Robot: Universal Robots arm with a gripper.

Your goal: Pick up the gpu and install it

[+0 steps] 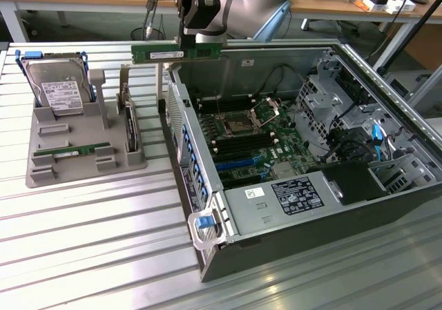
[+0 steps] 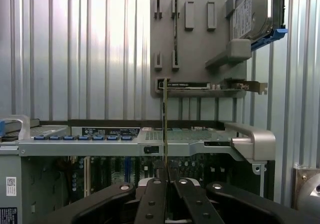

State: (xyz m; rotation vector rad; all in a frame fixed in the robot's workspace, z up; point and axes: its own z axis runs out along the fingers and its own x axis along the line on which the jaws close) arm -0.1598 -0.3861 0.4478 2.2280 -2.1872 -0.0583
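Fingers (image 2: 152,204) clench the RAM stick (image 1: 162,52) toward one end: judged light, stiff, thin, fragile; grip edges, not chips.

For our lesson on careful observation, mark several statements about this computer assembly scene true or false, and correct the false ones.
1. The gripper is shut on the RAM stick, holding it in the air. True.
2. The computer case is open, with its motherboard exposed. True.
3. The RAM stick is seated in a motherboard slot. False: it is held above the case, clear of the board.
4. The hard drive lies inside the computer case. False: it stands in the gray tray, on the exterior view's left.
5. An upright dark card stands in the gray tray. True.
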